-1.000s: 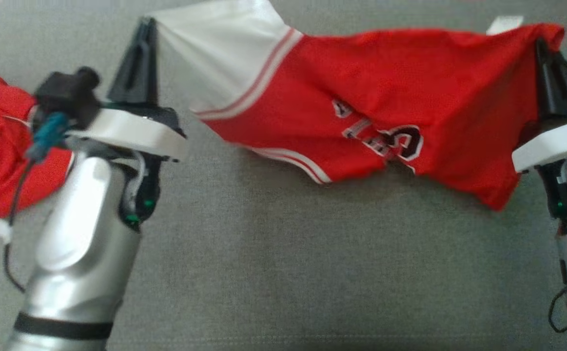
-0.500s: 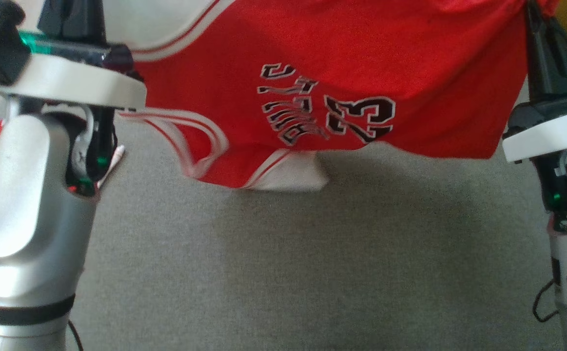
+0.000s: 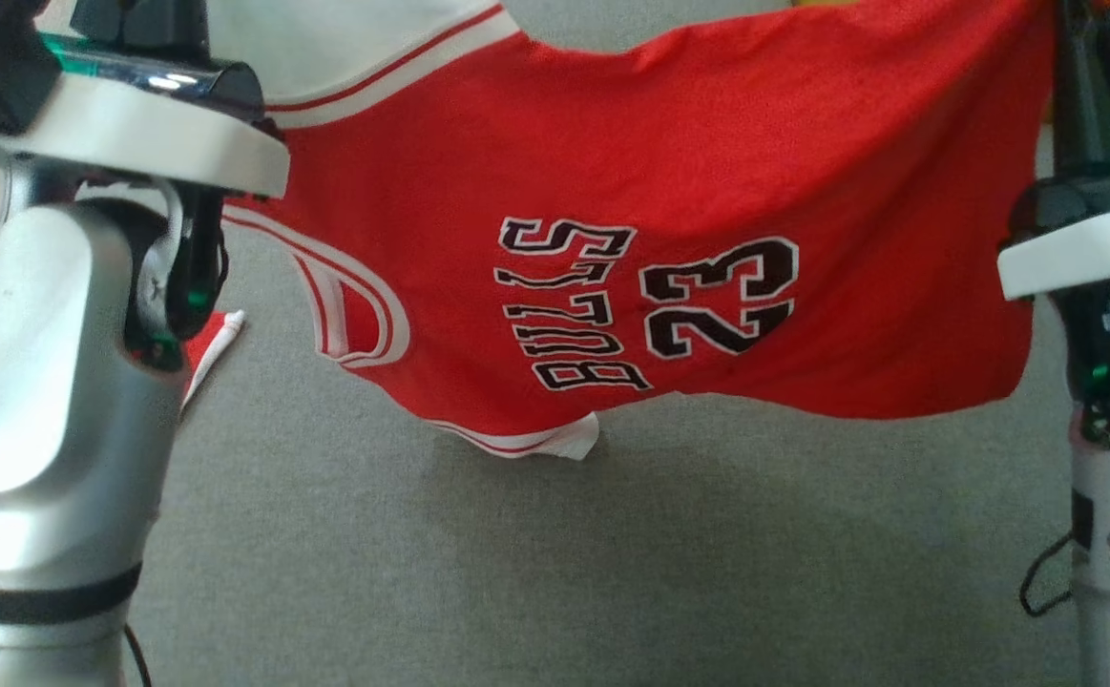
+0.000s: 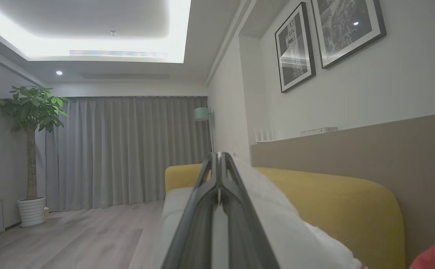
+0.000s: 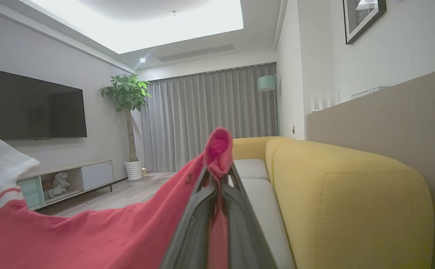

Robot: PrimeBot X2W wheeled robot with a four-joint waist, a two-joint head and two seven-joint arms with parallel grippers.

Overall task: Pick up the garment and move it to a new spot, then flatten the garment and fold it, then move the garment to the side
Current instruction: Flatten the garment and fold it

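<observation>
The left gripper (image 4: 219,158) pinched the white shoulder, the right gripper (image 5: 219,179) a red edge; the Bulls jersey (image 3: 669,191) hung stretched left-to-right above the grey sofa seat (image 3: 612,572), likely for flattening.

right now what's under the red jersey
Below the hanging jersey, grey sofa seat in shadow. The seat farther back is covered by the cloth, so anything there cannot be seen.

hanging jersey (image 3: 707,172) walls off the far side; open grey cushion (image 3: 612,572) beneath it; yellow sofa back (image 5: 352,194) beyond
</observation>
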